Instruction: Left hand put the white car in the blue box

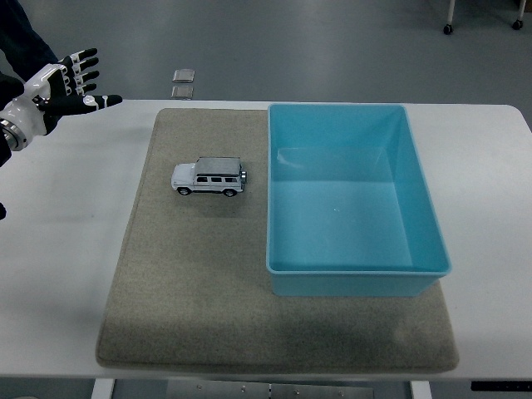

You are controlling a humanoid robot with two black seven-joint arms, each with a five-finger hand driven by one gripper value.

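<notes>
Currently spread wide and holding nothing: left hand (60,86), above table (66,216) far-left corner, well apart from car (209,176) on mat (191,283) beside box (353,199).

Probably a lab: bare grey floor (316,50), caster wheels (448,29), white table (66,216).

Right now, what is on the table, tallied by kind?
Toy cars: 1, the white car
Boxes: 1, the blue box, empty
Mats: 1, the grey mat
Total: 3
</notes>
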